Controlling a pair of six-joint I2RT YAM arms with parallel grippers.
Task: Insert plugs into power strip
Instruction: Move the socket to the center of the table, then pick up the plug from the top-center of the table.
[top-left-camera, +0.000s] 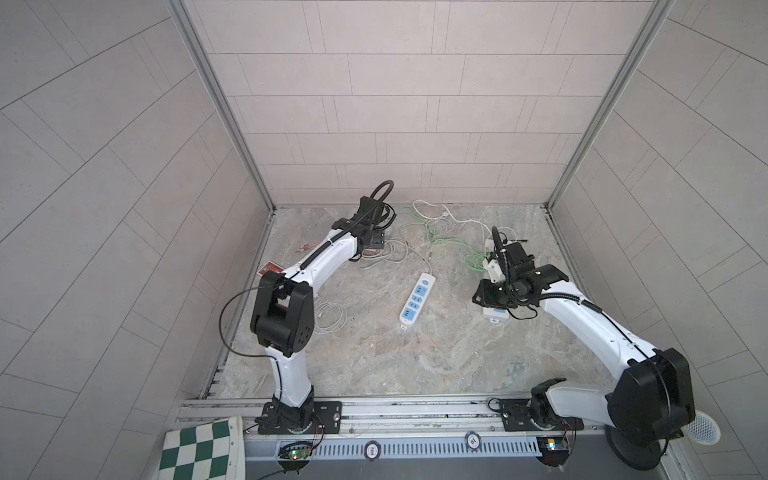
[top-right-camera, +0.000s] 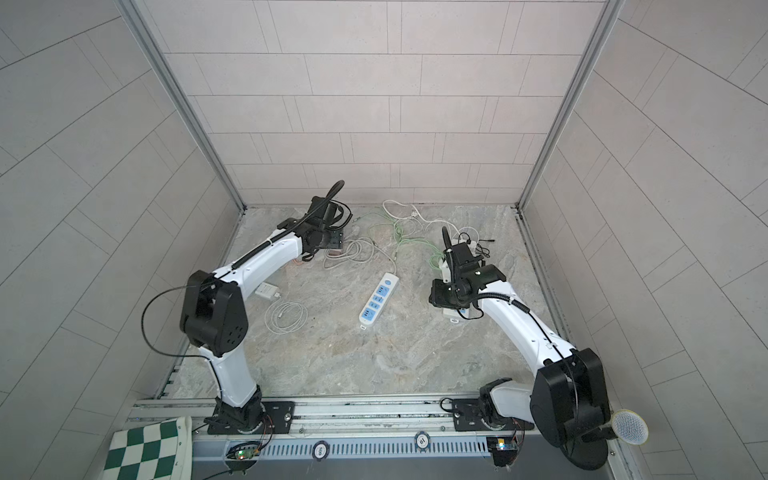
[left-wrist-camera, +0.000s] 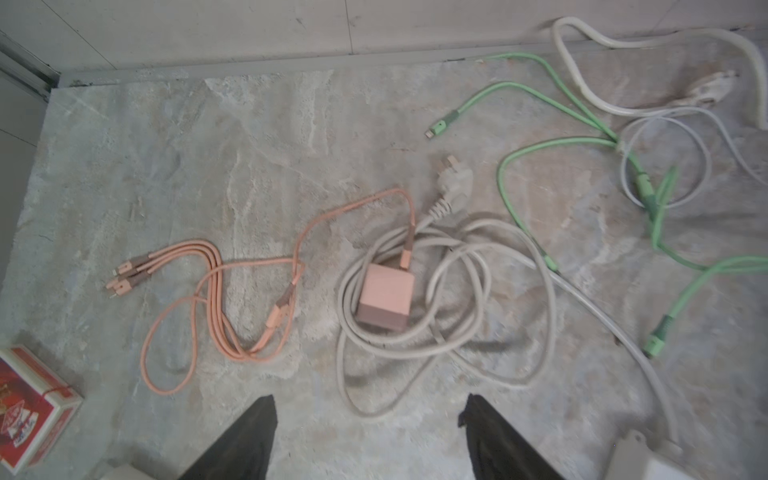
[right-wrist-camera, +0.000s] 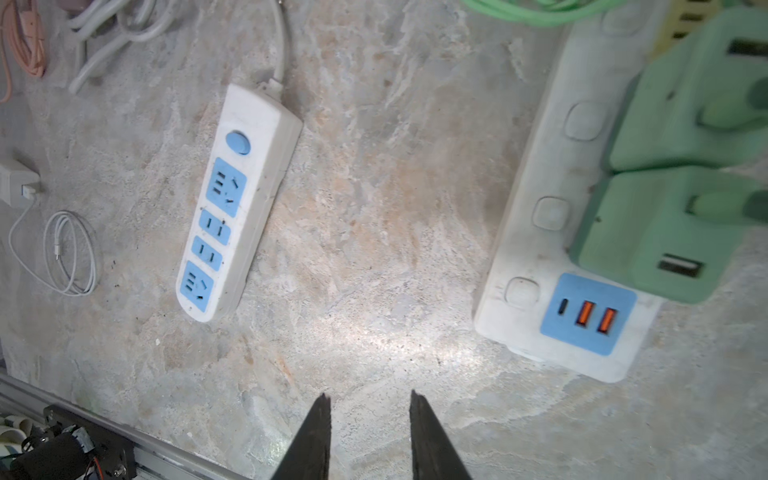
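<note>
Grey-veined, marble-look tabletop (top-left-camera: 415, 361) forms the floor of a booth closed on three sides by pale grey tiled walls (top-left-camera: 395, 124). Aluminium posts (top-left-camera: 218, 95) stand at the far corners. A green-and-white checked mat (top-left-camera: 195, 449) lies at the near rail.

The left gripper (left-wrist-camera: 370, 399) hangs with its black fingers spread wide and nothing between them. Just ahead of its tips, a dusty pink boxy charger adapter (left-wrist-camera: 384, 301) lies on a loose coil of thick off-white cord (left-wrist-camera: 347, 303). The cord's three-pin plug (left-wrist-camera: 455, 178) lies farther ahead. A thin pink cable (left-wrist-camera: 276, 313) trails from the adapter, and thin green cables (left-wrist-camera: 451, 117) sprawl beyond the coil. A red card pack (top-left-camera: 270, 268) sits behind this gripper, beside the forearm.

The right gripper (right-wrist-camera: 370, 395) has its fingers drawn narrow, a small gap showing, and it holds nothing. Close beside it lies a wide white power strip (right-wrist-camera: 552, 232) with a blue USB panel. Two mint green boxy adapters (right-wrist-camera: 660, 232) are seated side by side in its sockets. Ahead of the tips, towards the left arm, a slim white power strip with blue sockets (right-wrist-camera: 266, 166) lies flat with its sockets showing. Past that strip, a small white boxy adapter (right-wrist-camera: 14, 183) and its coiled thin white cable (right-wrist-camera: 70, 253) rest on the tabletop.
</note>
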